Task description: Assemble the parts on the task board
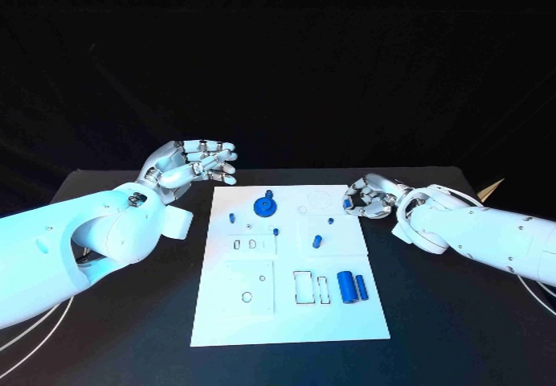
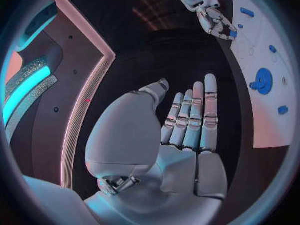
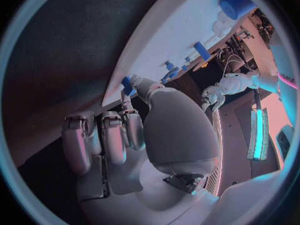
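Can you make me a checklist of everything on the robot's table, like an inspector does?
Surface: black table, with the white task board in its middle.
Job's things: a blue wheel-shaped part and several small blue pegs on the board's far half; two blue cylinders lie side by side on its near half.
Clutter: nothing seen.
Hands: the left hand is raised off the board's far left corner and holds nothing; the right hand pinches a small blue part at the board's far right corner.
Cables: thin pale cables beside the left arm.
Surroundings: dark backdrop.
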